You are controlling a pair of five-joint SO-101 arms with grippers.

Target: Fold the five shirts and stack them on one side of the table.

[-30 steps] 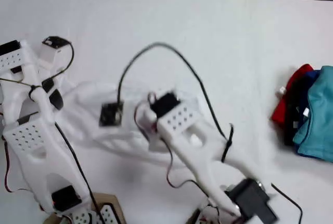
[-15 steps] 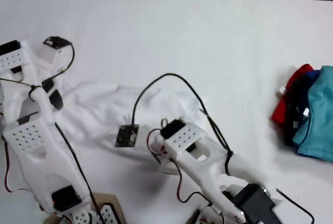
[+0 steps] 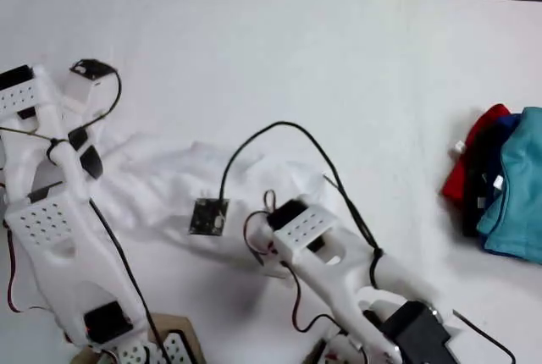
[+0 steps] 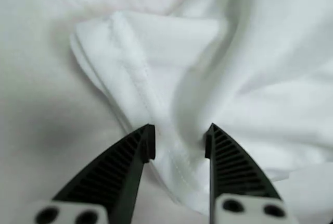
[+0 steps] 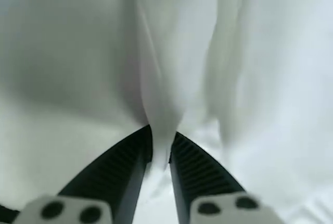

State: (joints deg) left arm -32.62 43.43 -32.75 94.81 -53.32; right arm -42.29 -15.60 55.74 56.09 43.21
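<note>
White shirt: light, limp, bunches easily. Right claw pinched on its ridge. Left claw apart, astride its hem; the seam looks the firmest hold.

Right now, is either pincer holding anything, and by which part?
Right pincer pinches a raised fold of the white cloth shirt; left pincer is open astride its stitched edge.
</note>
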